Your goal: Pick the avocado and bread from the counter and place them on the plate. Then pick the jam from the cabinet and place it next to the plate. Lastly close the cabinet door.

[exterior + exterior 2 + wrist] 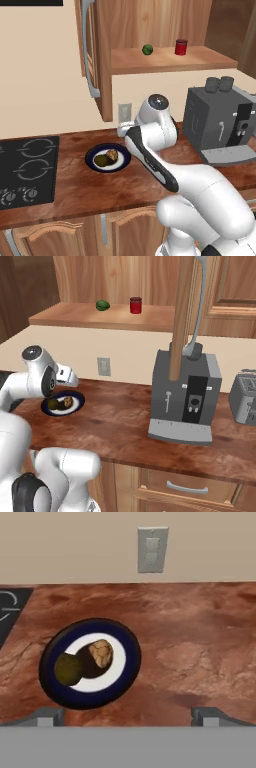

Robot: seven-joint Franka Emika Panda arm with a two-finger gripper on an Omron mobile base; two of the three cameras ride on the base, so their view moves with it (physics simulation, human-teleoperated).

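Observation:
The plate (125,637), dark blue rimmed with a white centre, rests on the reddish-brown counter (200,637). On it lie the olive-green avocado (68,668) and, touching it, the tan bread (101,653). My gripper (127,716) hangs open above the counter just right of the plate, with nothing between its fingertips (47,716). From the left base view, the plate (92,161) sits in front of my wrist. The red jam (181,47) stands on the cabinet shelf (210,61). The cabinet door (103,60) stands open, silver handle (88,55) facing out.
A green ball (147,49) sits left of the jam on the shelf. A grey coffee machine (220,125) stands to the right, with a toaster (245,396) beyond it. The black stovetop (27,170) lies left of the plate. A wall outlet (152,549) is behind.

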